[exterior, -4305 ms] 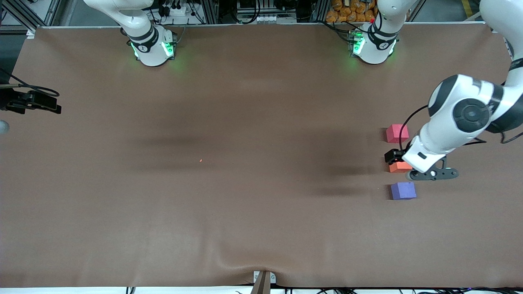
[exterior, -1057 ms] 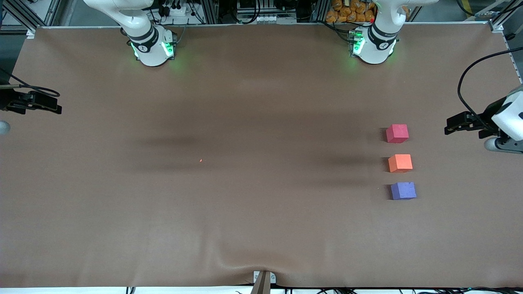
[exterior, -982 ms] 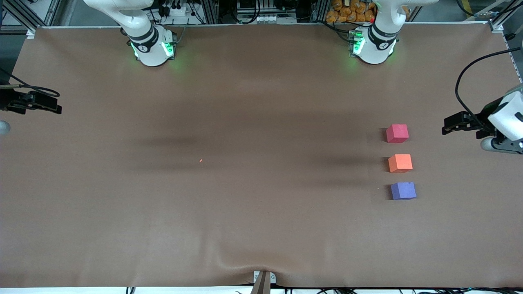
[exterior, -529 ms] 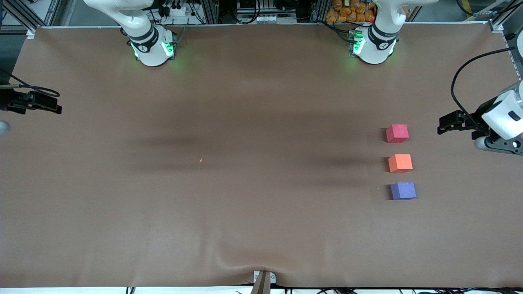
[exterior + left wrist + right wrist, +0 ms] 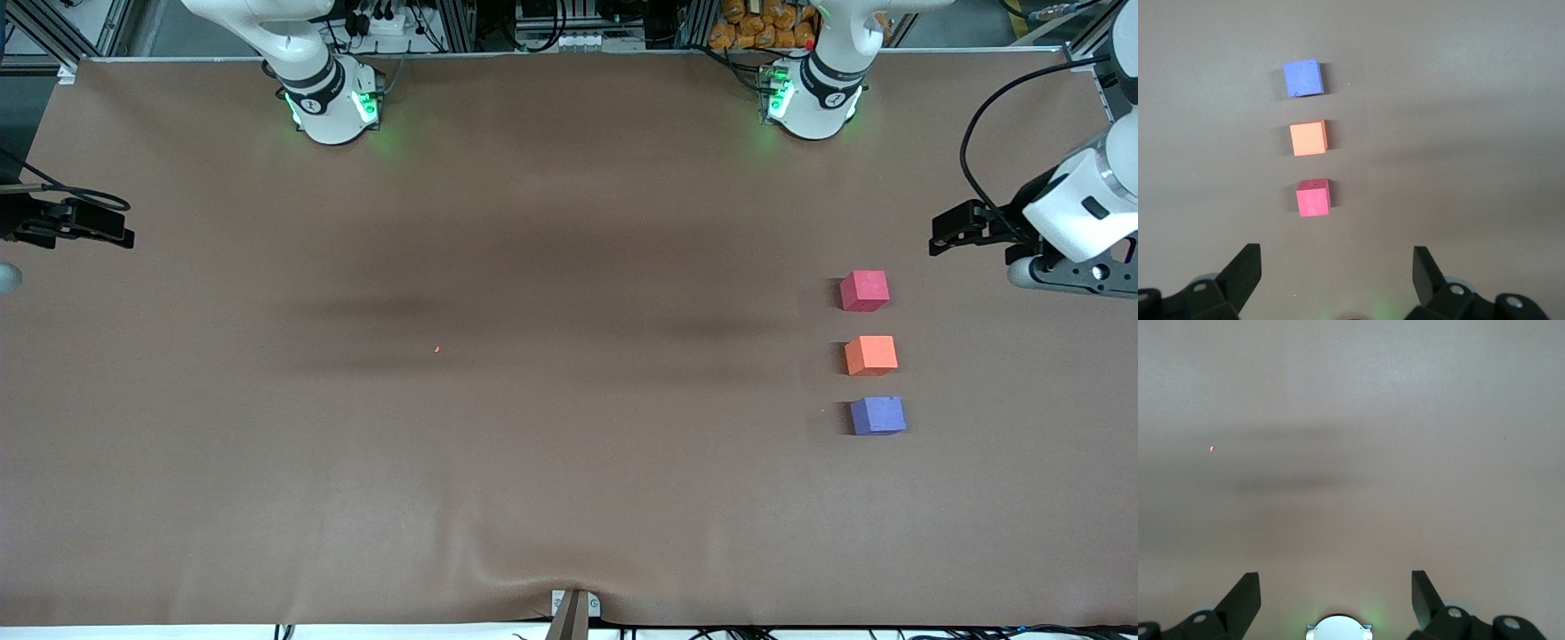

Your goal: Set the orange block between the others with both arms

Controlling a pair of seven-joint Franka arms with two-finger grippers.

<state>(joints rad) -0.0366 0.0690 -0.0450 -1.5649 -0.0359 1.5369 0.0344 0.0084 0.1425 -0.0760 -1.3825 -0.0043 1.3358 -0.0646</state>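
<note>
Orange block (image 5: 870, 355) sits between the others (image 5: 864, 291) — done, I judge; left gripper (image 5: 1337, 280) and right gripper (image 5: 1335, 599) open, empty.

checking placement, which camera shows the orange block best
The left wrist view: the orange block shows large and unobstructed, between the purple-blue cube and the pinkish-red cube. The front view shows it too, but smaller. The right wrist view shows only bare table.

The orange block (image 5: 870, 355) is plain bright orange; of the others, one cube (image 5: 864, 291) is pinkish-red, one (image 5: 877, 415) purple-blue; the table cover (image 5: 533, 444) is unpatterned brown
</note>
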